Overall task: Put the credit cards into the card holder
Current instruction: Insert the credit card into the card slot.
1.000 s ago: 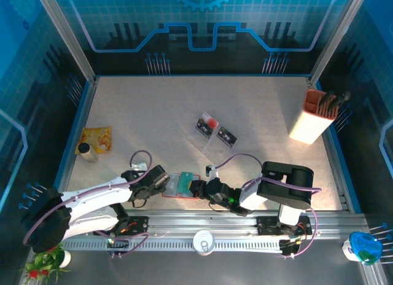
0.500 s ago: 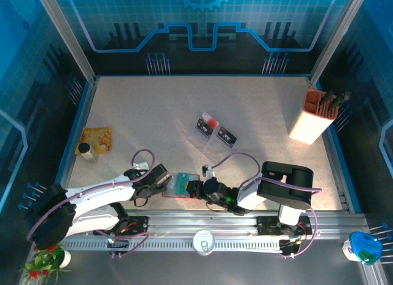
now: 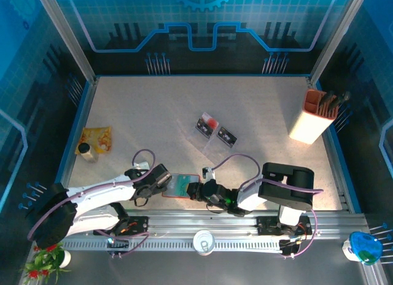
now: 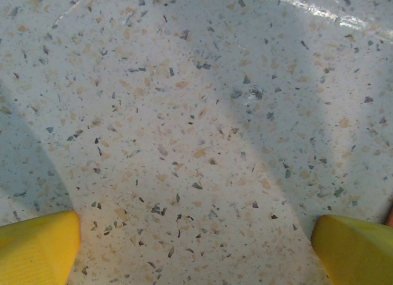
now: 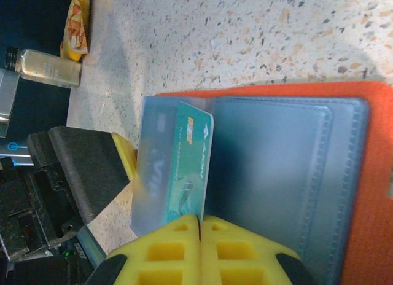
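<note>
The card holder [image 5: 374,193] lies open, orange-red outside with a grey-blue pocket [image 5: 276,174] inside; from above it sits near the front edge [image 3: 178,193]. My right gripper [image 5: 199,220] is shut on a teal credit card [image 5: 191,162], held on edge over the wallet's left half. The card's left side lies behind a translucent sleeve [image 5: 152,168]. My left gripper [image 4: 196,248] is open over bare table just left of the wallet, one finger [image 5: 86,168] beside the sleeve. More credit cards [image 3: 207,123] [image 3: 226,136] lie mid-table.
A clear plastic tray [image 3: 216,147] lies under the mid-table cards. An orange-and-white pen box [image 3: 317,116] stands at the far right. A small bottle [image 3: 88,152] and a yellow packet [image 3: 98,137] sit at the left edge.
My right gripper has edged left over the wallet with the teal card, which now lies flatter against the wallet's left half. The left arm has barely moved.
</note>
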